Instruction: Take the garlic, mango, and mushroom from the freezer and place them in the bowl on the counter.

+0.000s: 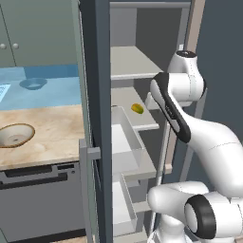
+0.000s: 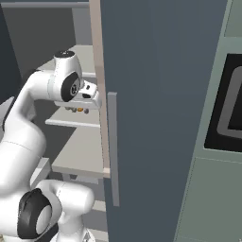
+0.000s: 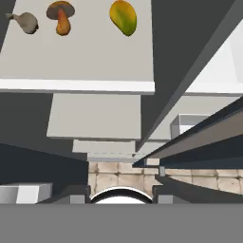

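Mango (image 3: 123, 17), mushroom (image 3: 60, 15) and garlic (image 3: 25, 21) lie in a row on one pale shelf (image 3: 76, 61) of the freezer (image 1: 97, 71), along the top edge of the hand view: garlic at upper left, mushroom beside it, mango toward the middle top. None touches another. In the left base view the mango shows as a small yellow spot on a shelf at mid frame, just left of the arm's (image 1: 190, 128) upper link. The bowl (image 1: 15, 135) sits on the counter (image 1: 52, 133) at the left edge of that view, well apart from the freezer, with nothing in it that I can make out.

All three items rest on the shelf, so the step in hand seems to be the reach for the first one. The hand points down along the shelves with the items at the far edge of its view. Its fingertips are not clear in any view, so I cannot tell whether the claw is apart or together; nothing appears held.

Next, the hand likely needs to move toward the row, centre on one item, probably the mango, and come down over it with the fingers spread, without nudging the mushroom.
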